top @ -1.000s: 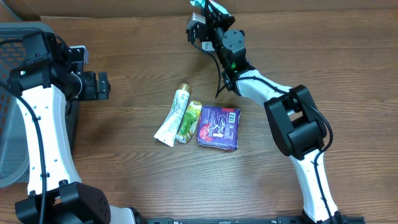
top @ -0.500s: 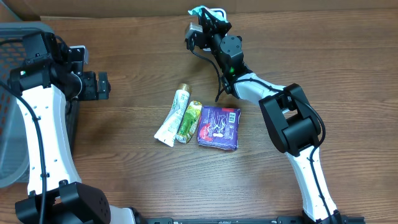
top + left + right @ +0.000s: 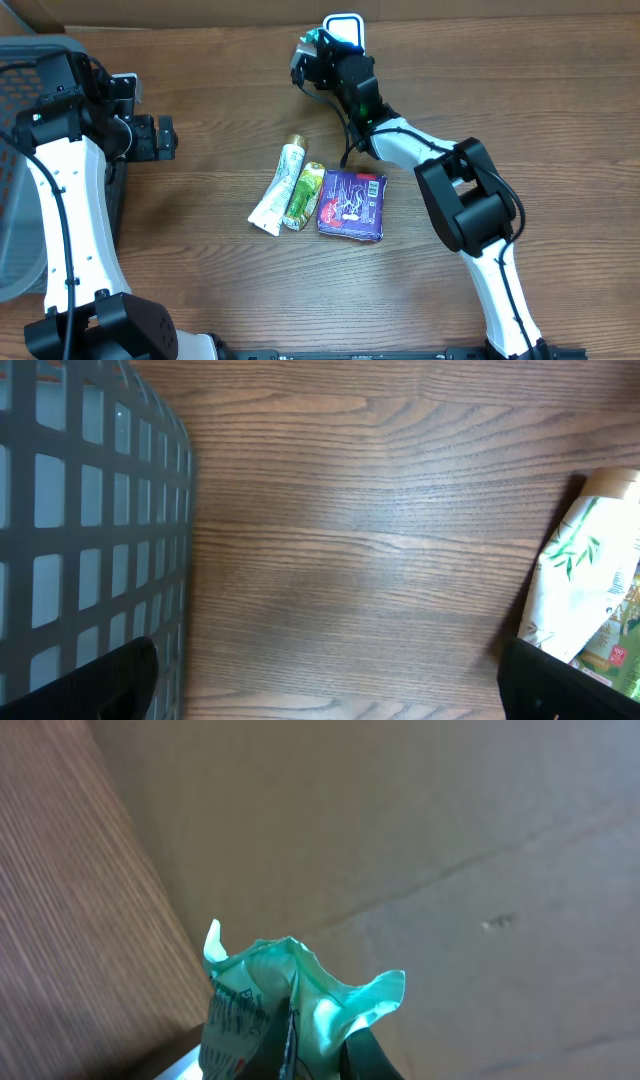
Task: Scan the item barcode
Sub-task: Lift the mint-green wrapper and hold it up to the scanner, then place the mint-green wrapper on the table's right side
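At the table's far edge my right gripper (image 3: pixel 322 45) is shut on a crumpled teal packet (image 3: pixel 285 1005). The packet's sealed end sticks out past the dark fingers (image 3: pixel 365 1055) against a brown cardboard wall. In the overhead view a white rectangle with a blue rim (image 3: pixel 344 29) shows just at that gripper's tip; I cannot tell whether it is part of the packet. My left gripper (image 3: pixel 163 138) hangs open over bare wood at the left, beside the basket, its fingertips (image 3: pixel 125 678) far apart with nothing between them.
A white tube (image 3: pixel 277 188), a green tube (image 3: pixel 303 194) and a purple packet (image 3: pixel 351 204) lie together mid-table. The white tube's cap end (image 3: pixel 590 575) shows at the right of the left wrist view. A grey mesh basket (image 3: pixel 14 160) stands at the left edge.
The right gripper has turned and shifted slightly with the packet. The white, blue-rimmed rectangle now shows at its tip. The left arm has not moved.
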Controlling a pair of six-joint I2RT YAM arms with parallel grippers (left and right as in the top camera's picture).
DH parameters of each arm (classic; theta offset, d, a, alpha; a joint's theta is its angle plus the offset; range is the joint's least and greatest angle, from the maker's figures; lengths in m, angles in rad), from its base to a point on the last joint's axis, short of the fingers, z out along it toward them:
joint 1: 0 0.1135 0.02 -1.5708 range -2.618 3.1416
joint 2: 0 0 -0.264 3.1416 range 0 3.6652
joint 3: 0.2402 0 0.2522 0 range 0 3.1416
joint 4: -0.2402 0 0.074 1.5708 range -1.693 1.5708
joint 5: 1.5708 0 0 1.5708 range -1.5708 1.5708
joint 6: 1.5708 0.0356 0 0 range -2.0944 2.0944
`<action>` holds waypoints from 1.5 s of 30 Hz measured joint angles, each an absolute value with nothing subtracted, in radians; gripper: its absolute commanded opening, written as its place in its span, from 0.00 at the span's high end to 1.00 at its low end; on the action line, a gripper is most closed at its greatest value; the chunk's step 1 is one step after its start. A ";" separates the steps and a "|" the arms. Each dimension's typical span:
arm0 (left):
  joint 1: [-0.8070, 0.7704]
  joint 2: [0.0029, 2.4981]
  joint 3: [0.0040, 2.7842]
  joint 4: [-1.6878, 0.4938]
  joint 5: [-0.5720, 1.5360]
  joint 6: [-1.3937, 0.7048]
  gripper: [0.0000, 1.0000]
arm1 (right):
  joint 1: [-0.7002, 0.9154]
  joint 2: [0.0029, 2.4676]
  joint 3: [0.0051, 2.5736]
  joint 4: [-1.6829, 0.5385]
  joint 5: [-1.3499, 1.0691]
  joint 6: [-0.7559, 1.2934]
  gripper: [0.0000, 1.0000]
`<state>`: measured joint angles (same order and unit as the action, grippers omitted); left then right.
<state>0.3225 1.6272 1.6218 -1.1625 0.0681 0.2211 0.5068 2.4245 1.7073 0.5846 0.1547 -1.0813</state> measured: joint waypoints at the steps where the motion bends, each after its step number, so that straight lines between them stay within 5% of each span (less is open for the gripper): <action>1: 0.323 1.627 1.622 -1.162 0.068 0.221 0.00 | 0.511 2.398 1.707 0.546 0.168 -1.053 0.96; 7: 0.323 1.627 1.622 -1.164 0.069 0.221 0.00 | 0.537 2.107 1.706 0.217 0.235 -0.823 0.96; 14: 0.323 1.627 1.622 -1.162 0.071 0.221 0.00 | 0.568 1.618 1.731 -0.490 0.244 -0.247 0.96; 23: 0.323 1.627 1.622 -1.162 0.071 0.221 0.00 | 0.344 1.458 1.709 -1.222 0.255 0.369 0.96; 42: 0.323 1.627 1.622 -1.162 0.071 0.221 0.01 | -0.269 1.529 1.019 -0.753 -0.050 0.564 0.96; 45: 0.323 1.627 1.622 -1.162 0.071 0.221 0.00 | -0.274 1.548 0.999 -0.752 -0.058 0.566 0.53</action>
